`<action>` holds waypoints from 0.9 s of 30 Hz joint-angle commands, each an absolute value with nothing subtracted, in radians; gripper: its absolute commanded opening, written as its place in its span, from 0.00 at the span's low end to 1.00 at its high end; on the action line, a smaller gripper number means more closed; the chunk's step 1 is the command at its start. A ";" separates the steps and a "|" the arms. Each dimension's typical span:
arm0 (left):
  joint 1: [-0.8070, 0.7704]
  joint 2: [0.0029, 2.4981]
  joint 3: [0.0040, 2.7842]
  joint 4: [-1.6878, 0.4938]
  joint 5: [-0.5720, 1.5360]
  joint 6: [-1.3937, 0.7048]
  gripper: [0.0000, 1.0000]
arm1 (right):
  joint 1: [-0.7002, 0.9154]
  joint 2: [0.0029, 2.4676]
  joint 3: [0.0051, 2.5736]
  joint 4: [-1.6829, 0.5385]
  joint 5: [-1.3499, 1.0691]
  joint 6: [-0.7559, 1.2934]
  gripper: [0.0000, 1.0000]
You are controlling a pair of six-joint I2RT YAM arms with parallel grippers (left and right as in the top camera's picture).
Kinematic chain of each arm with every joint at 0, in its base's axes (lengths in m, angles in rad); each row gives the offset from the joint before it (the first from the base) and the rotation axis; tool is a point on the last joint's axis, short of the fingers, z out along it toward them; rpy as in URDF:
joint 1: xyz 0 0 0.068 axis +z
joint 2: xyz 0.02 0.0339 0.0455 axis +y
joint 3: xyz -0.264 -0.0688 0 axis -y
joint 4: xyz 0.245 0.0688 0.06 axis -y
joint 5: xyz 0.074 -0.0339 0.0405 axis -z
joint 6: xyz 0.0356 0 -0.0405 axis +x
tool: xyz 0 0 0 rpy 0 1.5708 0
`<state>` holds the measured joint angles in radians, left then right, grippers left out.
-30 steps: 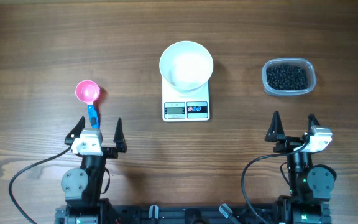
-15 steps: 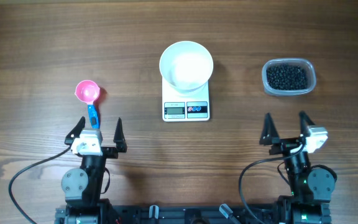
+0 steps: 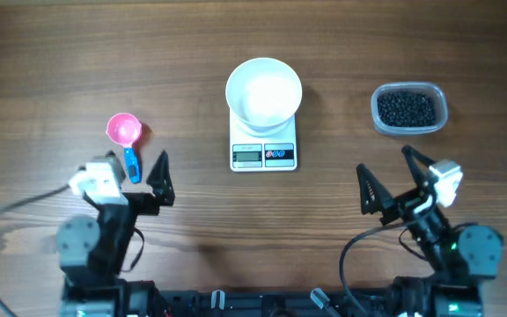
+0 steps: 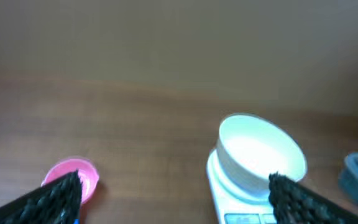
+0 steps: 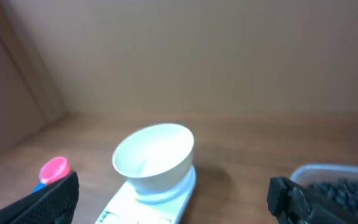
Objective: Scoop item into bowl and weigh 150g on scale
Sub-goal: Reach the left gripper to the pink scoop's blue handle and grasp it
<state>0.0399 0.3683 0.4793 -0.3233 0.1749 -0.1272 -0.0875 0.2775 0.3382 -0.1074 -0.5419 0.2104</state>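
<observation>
Quick look at the setup rn: both arms sit at the near edge of the wooden table point(image 3: 60, 53), nothing in either one. The left gripper point(image 4: 174, 179) has its jaws spread as wide as they go, and the right gripper point(image 3: 382, 159) is just as wide, angled a bit toward the middle. The bowl point(image 3: 264, 91) is parked right on top of the scale point(image 3: 264, 156) in the center, w/ the scale's display and buttons poking out on the near side. Bowl's inside just looks plain white from above. The beans point(image 3: 405, 108) are all in the clear tub point(image 3: 376, 110) off to the right of the scale, well apart from it and a bit beyond the right gripper. The pink scoop point(image 3: 123, 130) lies flat on the table left of the scale, w/ its blue handle point(image 3: 131, 164) pointing back at the robot, and the end of it lands btwn the left fingers in the overhead view. The fingers aren't touching it tho. In the left wrist cam the pink cup peeks out just behind the left finger tip, kinda blurry.
</observation>
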 commanded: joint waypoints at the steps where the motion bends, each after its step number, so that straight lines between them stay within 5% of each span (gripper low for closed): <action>1: 0.043 0.551 0.730 -0.462 0.224 -0.143 1.00 | -0.085 0.445 0.549 -0.212 -0.624 0.137 1.00; 10: 0.043 1.030 1.254 -0.888 0.237 -0.134 1.00 | -0.085 0.828 1.049 -0.754 -0.619 -0.052 1.00; 27: 0.194 1.399 1.261 -0.805 0.235 -0.134 0.98 | -0.085 1.105 1.071 -0.875 -0.830 0.024 1.00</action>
